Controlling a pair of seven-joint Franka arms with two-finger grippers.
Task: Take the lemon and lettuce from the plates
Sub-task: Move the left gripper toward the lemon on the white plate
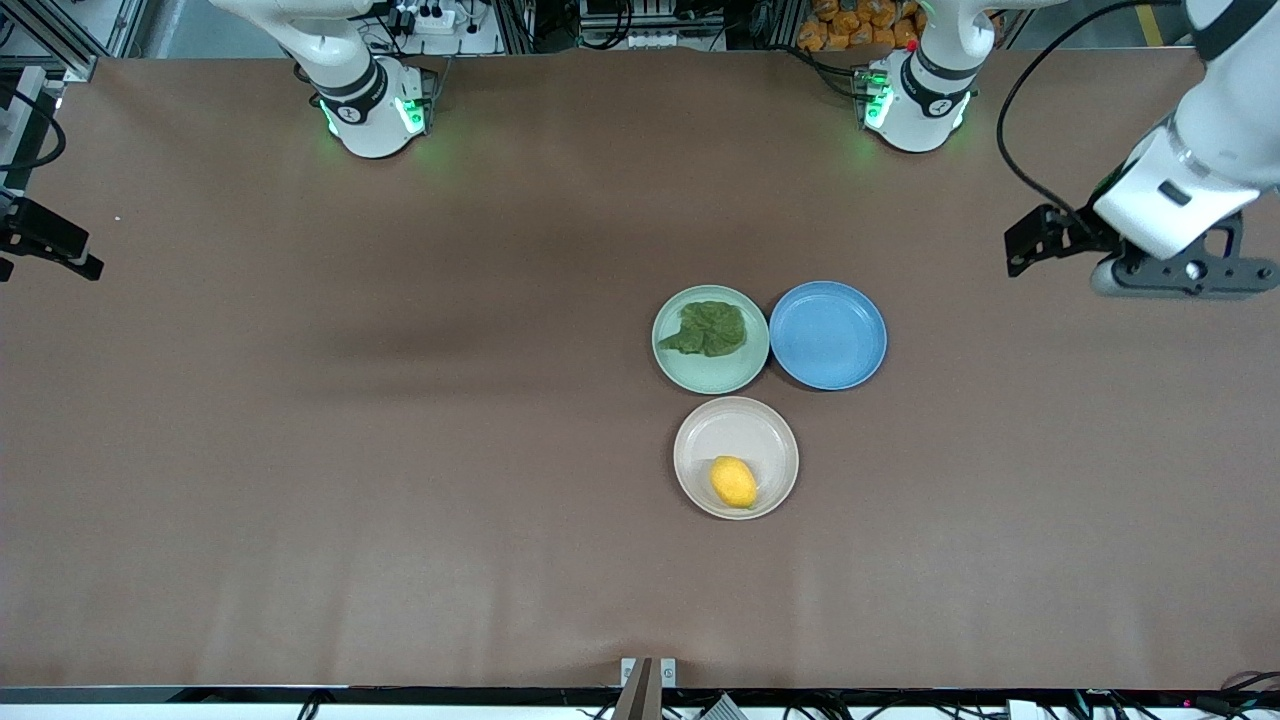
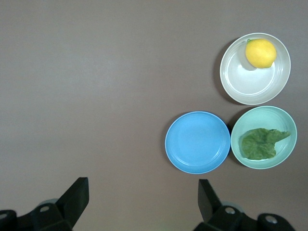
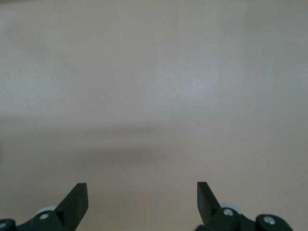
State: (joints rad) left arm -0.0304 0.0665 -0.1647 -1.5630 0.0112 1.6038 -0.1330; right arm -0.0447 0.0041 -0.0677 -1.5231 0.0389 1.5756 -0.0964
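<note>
The lemon (image 1: pixel 734 482) lies on the beige-white plate (image 1: pixel 700 430), the plate nearest the front camera. The lettuce (image 1: pixel 708 327) lies on the mint-green plate (image 1: pixel 672 360), farther from the camera. The left wrist view shows the lemon (image 2: pixel 261 53), the beige-white plate (image 2: pixel 245 84), the lettuce (image 2: pixel 260 143) and the mint-green plate (image 2: pixel 269 118). My left gripper (image 1: pixel 1035 240) (image 2: pixel 143 192) is open and empty, up over bare table at the left arm's end, well apart from the plates. My right gripper (image 1: pixel 60 250) (image 3: pixel 142 195) is open and empty over bare table at the right arm's end.
An empty blue plate (image 1: pixel 828 334) (image 2: pixel 197 142) sits beside the mint-green plate toward the left arm's end, almost touching it. The brown table cover (image 1: pixel 400 450) spreads wide around the three plates. The arm bases stand along the table edge farthest from the front camera.
</note>
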